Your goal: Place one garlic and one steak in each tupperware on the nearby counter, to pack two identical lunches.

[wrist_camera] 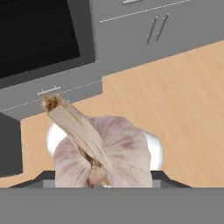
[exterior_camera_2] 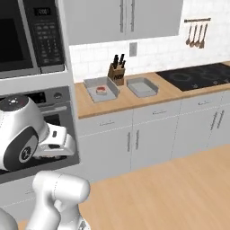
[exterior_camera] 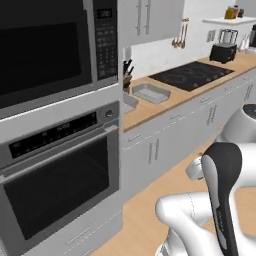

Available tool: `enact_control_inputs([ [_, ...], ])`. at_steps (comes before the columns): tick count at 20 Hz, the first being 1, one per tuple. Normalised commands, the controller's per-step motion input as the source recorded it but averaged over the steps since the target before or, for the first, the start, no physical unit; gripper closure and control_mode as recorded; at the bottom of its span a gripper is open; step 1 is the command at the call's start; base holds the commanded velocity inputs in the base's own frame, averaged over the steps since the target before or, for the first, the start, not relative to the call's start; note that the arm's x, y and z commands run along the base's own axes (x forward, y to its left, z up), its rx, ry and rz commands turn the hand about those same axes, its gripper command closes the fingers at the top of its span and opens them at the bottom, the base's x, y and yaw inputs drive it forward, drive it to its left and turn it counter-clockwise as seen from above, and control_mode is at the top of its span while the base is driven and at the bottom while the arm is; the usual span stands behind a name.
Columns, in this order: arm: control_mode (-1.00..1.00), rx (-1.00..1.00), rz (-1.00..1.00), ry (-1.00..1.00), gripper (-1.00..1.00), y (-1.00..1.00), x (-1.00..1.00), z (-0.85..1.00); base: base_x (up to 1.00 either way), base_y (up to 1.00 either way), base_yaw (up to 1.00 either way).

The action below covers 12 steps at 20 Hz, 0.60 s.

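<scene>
Carrying: garlic (wrist_camera: 103, 151) — a pinkish bulb with a dry stalk, sitting right between the fingers in the hand view, above the wooden floor (wrist_camera: 175, 100) and well apart from the counter (exterior_camera_2: 134, 101).
Fingers: part-way closed on the bulb, to judge by how it sits in the hand view; the tips themselves are hidden behind it.
Tupperware with steak: left tupperware (exterior_camera_2: 101, 90), near the counter's left end, already has a red steak (exterior_camera_2: 102, 90) in it; no garlic can be made out there, though the tray is small in frame.
Second tupperware: right tupperware (exterior_camera_2: 142, 86) stands just beside the knife block (exterior_camera_2: 117, 72) and looks empty.
Step in hand: by my judgement, bringing this bulb to one of the trays.
Doing it well: keep the grip steady, come in above the broad rim, lower over bare tray floor beside the steak, and release low so the round bulb does not roll out.
View difference: right base view shows both trays and the steak; left base view shows one tray (exterior_camera: 150, 93) — the oven column hides most of the other.
</scene>
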Motion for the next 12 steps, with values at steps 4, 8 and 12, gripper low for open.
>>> enact_control_inputs([
  [4,1.00,0.00,0.00,0.00,1.00,0.00,0.00,0.00,1.00,-0.91,0.38],
  [8,1.00,0.00,0.00,0.00,1.00,0.00,0.00,0.00,1.00,-0.59,0.52],
  [12,1.00,0.00,0.00,0.00,1.00,0.00,0.00,0.00,1.00,-0.57,0.54],
])
